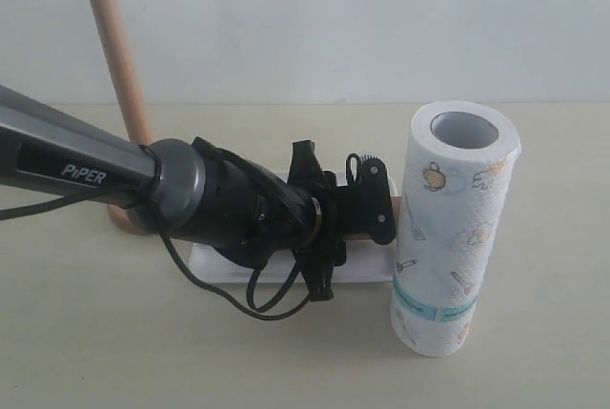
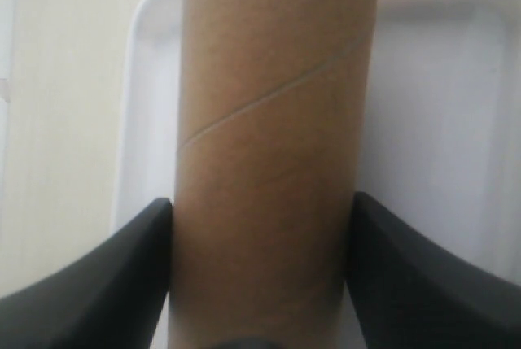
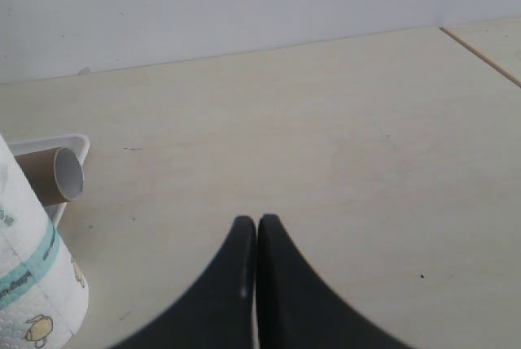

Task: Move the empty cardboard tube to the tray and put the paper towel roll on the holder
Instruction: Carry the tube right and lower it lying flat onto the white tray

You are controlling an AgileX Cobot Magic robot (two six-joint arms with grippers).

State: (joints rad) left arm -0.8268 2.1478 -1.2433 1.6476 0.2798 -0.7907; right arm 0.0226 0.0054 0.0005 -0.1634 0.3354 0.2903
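The empty cardboard tube (image 2: 269,113) is brown with a spiral seam and lies lengthwise over the white tray (image 2: 146,121). My left gripper (image 2: 262,202) is shut on it, one black finger pressed against each side. From outside, that gripper (image 1: 357,214) hides most of the tube; a brown end (image 1: 395,211) shows beside it. In the right wrist view the tube's open end (image 3: 67,176) sticks out over the tray's rim near its corner (image 3: 77,144). The paper towel roll (image 1: 457,228) stands upright just right of the tray. The holder's dowel (image 1: 114,47) rises at the back left. My right gripper (image 3: 257,220) is shut and holds nothing.
The left arm's grey forearm (image 1: 86,166) and a looping black cable (image 1: 238,299) cross in front of the holder's base (image 1: 122,220). A seam in the tabletop (image 3: 484,54) runs at the far corner in the right wrist view.
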